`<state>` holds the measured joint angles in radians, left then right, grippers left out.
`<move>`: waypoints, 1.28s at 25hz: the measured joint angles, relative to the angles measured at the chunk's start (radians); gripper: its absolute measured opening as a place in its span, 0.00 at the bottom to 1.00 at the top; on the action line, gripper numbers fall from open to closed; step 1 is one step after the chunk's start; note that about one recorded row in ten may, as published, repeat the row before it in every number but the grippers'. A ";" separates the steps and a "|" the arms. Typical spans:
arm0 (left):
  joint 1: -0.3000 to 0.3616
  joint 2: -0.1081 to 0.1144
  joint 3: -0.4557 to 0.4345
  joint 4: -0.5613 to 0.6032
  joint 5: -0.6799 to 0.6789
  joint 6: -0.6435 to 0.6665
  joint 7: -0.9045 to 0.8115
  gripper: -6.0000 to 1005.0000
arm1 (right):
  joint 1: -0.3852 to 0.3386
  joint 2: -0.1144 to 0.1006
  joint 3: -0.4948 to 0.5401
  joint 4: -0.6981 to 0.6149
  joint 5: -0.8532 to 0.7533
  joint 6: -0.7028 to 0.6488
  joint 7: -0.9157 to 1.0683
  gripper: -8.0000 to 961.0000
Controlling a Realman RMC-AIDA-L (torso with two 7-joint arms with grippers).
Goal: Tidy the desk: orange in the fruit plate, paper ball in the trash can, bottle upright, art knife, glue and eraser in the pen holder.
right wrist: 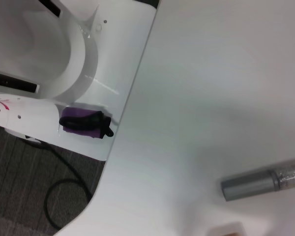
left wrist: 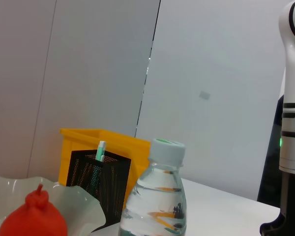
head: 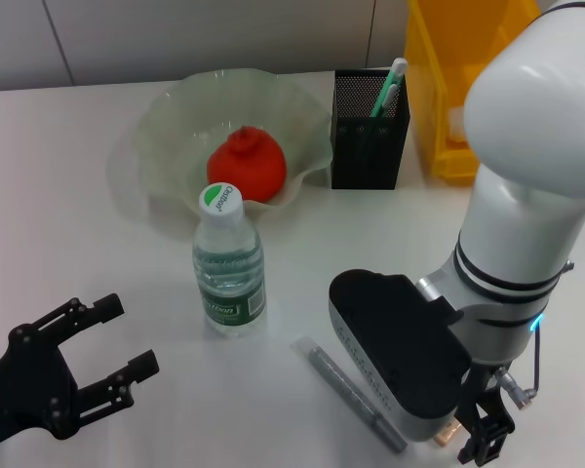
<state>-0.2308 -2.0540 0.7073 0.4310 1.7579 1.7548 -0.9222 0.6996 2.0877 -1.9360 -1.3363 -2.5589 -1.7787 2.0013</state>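
Inventory, all placed relative to the bottle [head: 229,261].

- Bottle: upright on the counter [head: 68,185], cap on, water inside. Already standing.
- Orange [head: 247,164]: just behind the bottle, lying in the fruit plate [head: 146,146]. Placed.
- Pen holder [head: 370,132]: behind and to the right of the bottle; a green-and-white stick stands in it. Trash can [head: 458,97] is farther right again.
- Grey metallic pen-shaped item [head: 349,392], probably the art knife: lying flat, in front and to the right of the bottle. Stiff, slim, likely slick; best pinched across mid-barrel.
- Eraser [head: 447,432]: a tan sliver farther right, beside my right gripper [head: 485,441]. Light, slightly soft, grippy; take it across its short faces, gently, since it sits low on the counter.
- Right gripper: low beside the eraser; I cannot tell its state.
- Left gripper [head: 102,356]: in front and to the left of the bottle, released and idle.
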 joint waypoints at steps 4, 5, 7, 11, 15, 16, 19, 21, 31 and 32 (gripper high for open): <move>-0.001 0.000 -0.003 0.000 0.000 0.000 0.000 0.80 | 0.004 0.000 -0.012 0.016 -0.013 0.011 0.002 0.71; -0.002 0.000 -0.003 0.000 0.000 0.000 0.000 0.80 | 0.005 0.000 -0.013 0.020 -0.017 0.015 0.003 0.68; -0.002 0.000 -0.003 0.000 0.000 0.000 0.000 0.80 | 0.006 0.000 -0.015 0.023 -0.020 0.016 0.004 0.62; 0.000 0.000 -0.003 0.000 0.000 0.000 0.000 0.80 | 0.008 0.000 -0.030 0.022 -0.021 0.021 0.015 0.50; -0.001 -0.001 -0.003 0.000 0.000 0.000 0.000 0.80 | 0.009 0.000 -0.038 0.023 -0.021 0.027 0.017 0.39; -0.001 -0.001 -0.003 0.000 0.000 0.000 0.000 0.80 | 0.009 0.000 -0.038 0.023 -0.022 0.029 0.017 0.39; -0.001 -0.001 -0.003 0.000 0.000 0.000 0.000 0.80 | 0.009 0.000 -0.038 0.023 -0.021 0.035 0.019 0.39; 0.000 -0.001 -0.003 0.000 0.000 0.000 0.000 0.80 | 0.009 0.000 -0.039 0.023 -0.022 0.039 0.022 0.39; -0.002 -0.002 -0.003 0.000 0.000 -0.007 0.000 0.80 | 0.005 -0.003 0.001 -0.016 -0.029 0.035 0.039 0.29; -0.003 -0.002 -0.003 0.001 0.000 -0.007 0.000 0.80 | 0.003 -0.004 0.034 -0.035 -0.031 0.025 0.041 0.27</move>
<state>-0.2339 -2.0556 0.7041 0.4316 1.7579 1.7475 -0.9219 0.7028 2.0839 -1.9016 -1.3716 -2.5895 -1.7533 2.0419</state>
